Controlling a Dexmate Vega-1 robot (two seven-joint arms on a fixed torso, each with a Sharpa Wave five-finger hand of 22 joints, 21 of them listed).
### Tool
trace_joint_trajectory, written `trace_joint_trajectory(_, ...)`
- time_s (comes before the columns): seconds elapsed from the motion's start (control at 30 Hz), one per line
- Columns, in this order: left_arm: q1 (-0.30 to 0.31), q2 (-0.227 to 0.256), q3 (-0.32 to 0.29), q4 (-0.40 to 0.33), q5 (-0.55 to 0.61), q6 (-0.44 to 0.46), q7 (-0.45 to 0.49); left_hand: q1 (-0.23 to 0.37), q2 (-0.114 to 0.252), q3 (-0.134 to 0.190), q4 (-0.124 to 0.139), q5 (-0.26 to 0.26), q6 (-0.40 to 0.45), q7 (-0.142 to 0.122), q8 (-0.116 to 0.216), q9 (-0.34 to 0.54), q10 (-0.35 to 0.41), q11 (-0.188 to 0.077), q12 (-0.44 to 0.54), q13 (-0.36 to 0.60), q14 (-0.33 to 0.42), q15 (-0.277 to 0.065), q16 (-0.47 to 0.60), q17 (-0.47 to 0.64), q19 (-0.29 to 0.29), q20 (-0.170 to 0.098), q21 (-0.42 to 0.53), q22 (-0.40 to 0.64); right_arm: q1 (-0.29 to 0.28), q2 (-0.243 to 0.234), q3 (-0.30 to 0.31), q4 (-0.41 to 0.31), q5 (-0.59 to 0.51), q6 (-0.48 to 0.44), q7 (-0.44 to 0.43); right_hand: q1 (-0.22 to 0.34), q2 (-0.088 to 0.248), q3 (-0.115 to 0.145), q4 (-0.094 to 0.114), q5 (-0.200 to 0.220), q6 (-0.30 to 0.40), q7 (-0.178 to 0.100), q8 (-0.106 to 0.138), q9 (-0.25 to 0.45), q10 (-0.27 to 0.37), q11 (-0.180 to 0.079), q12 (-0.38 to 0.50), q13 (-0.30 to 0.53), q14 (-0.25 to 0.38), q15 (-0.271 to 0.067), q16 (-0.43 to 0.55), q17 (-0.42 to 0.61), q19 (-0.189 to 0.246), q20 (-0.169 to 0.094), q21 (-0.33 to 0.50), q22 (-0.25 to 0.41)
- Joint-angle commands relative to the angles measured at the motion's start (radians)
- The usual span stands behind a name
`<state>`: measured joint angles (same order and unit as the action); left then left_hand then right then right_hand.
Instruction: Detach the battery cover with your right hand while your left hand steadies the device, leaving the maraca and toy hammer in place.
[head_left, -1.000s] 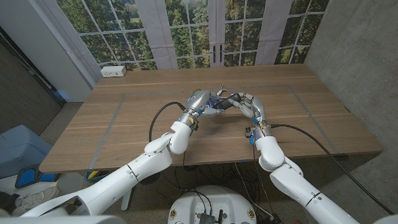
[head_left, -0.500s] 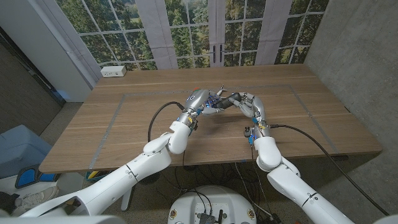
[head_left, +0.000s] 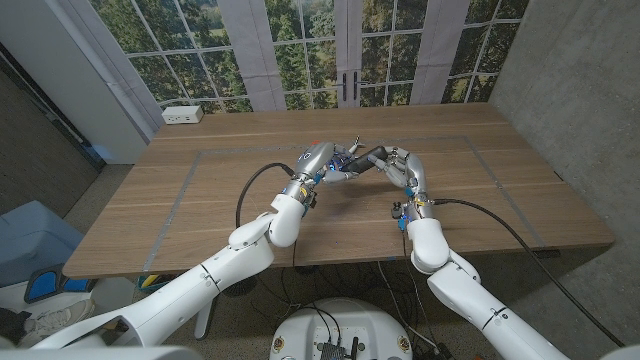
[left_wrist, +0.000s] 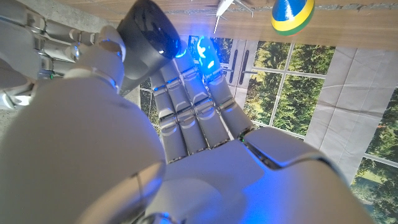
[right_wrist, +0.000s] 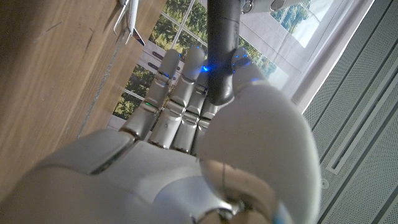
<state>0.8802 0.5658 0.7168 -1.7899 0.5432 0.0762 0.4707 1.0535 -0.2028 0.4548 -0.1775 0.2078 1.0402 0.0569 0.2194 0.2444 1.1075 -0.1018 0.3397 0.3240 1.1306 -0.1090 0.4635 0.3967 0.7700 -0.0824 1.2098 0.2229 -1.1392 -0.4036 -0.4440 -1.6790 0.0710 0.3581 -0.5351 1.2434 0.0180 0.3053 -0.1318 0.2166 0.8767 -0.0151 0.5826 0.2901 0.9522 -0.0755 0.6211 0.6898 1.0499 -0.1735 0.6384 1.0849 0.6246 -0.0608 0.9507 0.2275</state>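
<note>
A dark device (head_left: 366, 158) is held above the counter (head_left: 200, 200) at mid-counter, grasped by the left hand (head_left: 322, 160) at nine o'clock and the right hand (head_left: 402, 165) at three o'clock; the maraca (left_wrist: 292, 14) lies near.

A wooden tabletop (head_left: 200, 200) marked with grey tape lines carries a white power strip (head_left: 183, 115) at its far corner, well beyond the left hand (head_left: 318, 160).

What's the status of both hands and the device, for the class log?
Left hand and right hand both gripping the dark device mid-table. Cover state not visible. Maraca close behind the hands.
</note>
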Motion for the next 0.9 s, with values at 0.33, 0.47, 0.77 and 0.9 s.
trace_joint_trajectory(0.33, -0.005, -0.009, -0.006, 0.024, -0.015, -0.021, 0.01, 0.256, 0.256, 0.009, 0.0, 0.005, 0.004, 0.001, -0.001, 0.006, 0.033, -0.035, 0.001, 0.002, 0.106, -0.129, 0.003, 0.008, -0.006, -0.114, 0.018, -0.005, 0.027, 0.041, 0.012, 0.076, 0.134, 0.106, 0.082, -0.069, 0.16, 0.049, 0.062, -0.005, -0.018, 0.018, 0.025, 0.068, 0.134, -0.079, 0.04, 0.086, 0.064, -0.045, 0.008, 0.061, -0.02, -0.08, 0.065, -0.007)
trace_joint_trajectory(0.47, -0.006, -0.01, -0.008, 0.029, -0.019, -0.028, 0.013, 0.256, 0.256, 0.009, 0.0, 0.005, 0.004, 0.001, -0.002, 0.007, 0.035, -0.034, 0.0, 0.002, 0.106, -0.129, 0.002, 0.008, -0.007, -0.114, 0.02, -0.006, 0.032, 0.057, 0.015, 0.09, 0.146, 0.122, 0.081, -0.08, 0.167, 0.059, 0.066, -0.008, -0.028, 0.034, 0.031, 0.092, 0.144, -0.081, 0.062, 0.125, 0.074, -0.045, 0.013, 0.089, -0.026, -0.078, 0.086, -0.011)
trace_joint_trajectory(0.77, -0.015, -0.01, -0.011, 0.044, -0.028, -0.042, 0.015, 0.256, 0.256, 0.01, 0.0, 0.005, 0.004, 0.0, -0.003, 0.007, 0.033, -0.035, -0.002, 0.004, 0.106, -0.129, -0.001, 0.008, -0.01, -0.113, 0.027, -0.009, 0.048, 0.078, 0.019, 0.119, 0.176, 0.138, 0.095, -0.149, 0.172, 0.158, 0.111, -0.011, -0.055, 0.068, 0.035, 0.225, 0.152, -0.107, 0.24, 0.459, 0.131, -0.043, 0.115, 0.151, -0.043, -0.07, 0.202, -0.026)
trace_joint_trajectory(0.9, -0.018, -0.01, -0.012, 0.05, -0.033, -0.047, 0.013, 0.256, 0.255, 0.011, 0.0, 0.005, 0.004, 0.001, -0.003, 0.008, 0.035, -0.035, -0.001, 0.005, 0.106, -0.129, -0.001, 0.009, -0.012, -0.113, 0.03, -0.011, 0.057, 0.084, 0.019, 0.136, 0.186, 0.152, 0.106, -0.176, 0.167, 0.189, 0.122, -0.012, -0.063, 0.08, 0.028, 0.262, 0.167, -0.109, 0.316, 0.549, 0.152, -0.043, 0.175, 0.156, -0.043, -0.07, 0.241, -0.029)
